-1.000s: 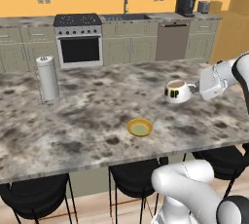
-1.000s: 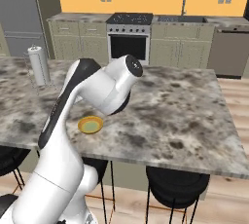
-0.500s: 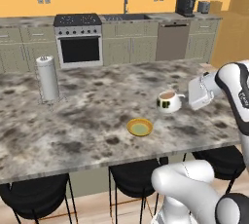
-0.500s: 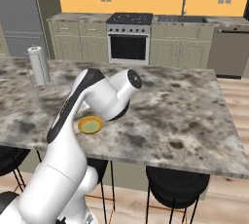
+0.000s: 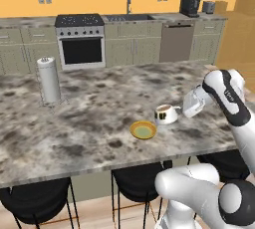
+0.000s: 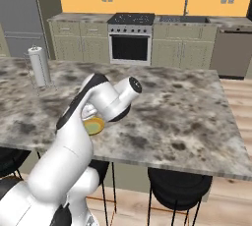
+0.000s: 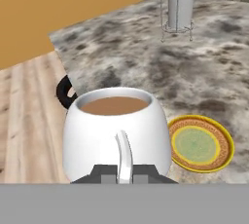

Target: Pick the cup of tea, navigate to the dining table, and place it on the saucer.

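Observation:
The white cup of tea [image 5: 164, 114] hangs just above the dining table [image 5: 99, 98], a little right of and behind the yellow saucer [image 5: 143, 130]. My gripper [image 5: 180, 112] is shut on the cup's handle. In the hand view the cup of tea [image 7: 116, 130] holds brown liquid, its handle runs down between my fingertips [image 7: 105, 173], and the saucer [image 7: 200, 143] lies on the marbled top to its right. In the right base view my white arm covers the cup, and a part of the saucer [image 6: 94, 126] shows beside it.
A paper towel roll on a wire holder [image 5: 49, 80] stands at the table's left. Black round stools [image 5: 139, 183] line the near edge. A stove [image 5: 81, 41] and olive cabinets run along the back wall.
The arm has carried the cup left and lower, from over the table's right part to just beside the saucer. The saucer and towel roll have not moved.

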Robot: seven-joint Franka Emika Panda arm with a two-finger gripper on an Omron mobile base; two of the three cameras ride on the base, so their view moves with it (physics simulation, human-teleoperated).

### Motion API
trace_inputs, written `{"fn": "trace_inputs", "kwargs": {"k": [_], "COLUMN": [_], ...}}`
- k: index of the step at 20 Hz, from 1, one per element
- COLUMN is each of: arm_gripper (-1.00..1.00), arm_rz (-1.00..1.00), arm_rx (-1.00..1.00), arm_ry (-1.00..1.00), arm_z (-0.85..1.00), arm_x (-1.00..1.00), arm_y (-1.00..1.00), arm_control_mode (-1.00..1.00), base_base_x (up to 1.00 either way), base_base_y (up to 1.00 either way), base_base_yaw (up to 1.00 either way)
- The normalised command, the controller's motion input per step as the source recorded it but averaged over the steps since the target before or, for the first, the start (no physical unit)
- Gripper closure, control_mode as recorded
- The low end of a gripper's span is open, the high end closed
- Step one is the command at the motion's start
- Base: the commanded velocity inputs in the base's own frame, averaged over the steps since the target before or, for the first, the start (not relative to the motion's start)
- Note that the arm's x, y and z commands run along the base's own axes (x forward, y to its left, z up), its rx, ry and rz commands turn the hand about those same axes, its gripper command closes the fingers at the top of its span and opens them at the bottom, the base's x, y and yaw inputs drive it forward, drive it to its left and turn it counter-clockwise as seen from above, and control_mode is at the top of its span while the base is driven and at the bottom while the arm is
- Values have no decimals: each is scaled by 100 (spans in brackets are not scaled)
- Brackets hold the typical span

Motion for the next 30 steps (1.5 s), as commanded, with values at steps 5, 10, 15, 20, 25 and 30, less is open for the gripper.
{"fn": "trace_inputs", "kwargs": {"k": [5, 10, 15, 20, 25, 30], "arm_gripper": [100, 100, 100, 100, 100, 100], "arm_rz": [0, 0, 0, 0, 0, 2], "arm_rx": [0, 0, 0, 0, 0, 1], "arm_ry": [9, 1, 0, 0, 0, -2], "arm_z": [-49, -50, -34, -26, -27, -3], "arm_x": [36, 52, 75, 77, 28, -10], "arm_y": [14, 21, 13, 8, 1, 0], "arm_control_mode": [-100, -100, -100, -100, -100, -100], "base_base_x": [0, 0, 0, 0, 0, 0], "base_base_y": [0, 0, 0, 0, 0, 0], "base_base_yaw": [0, 0, 0, 0, 0, 0]}}
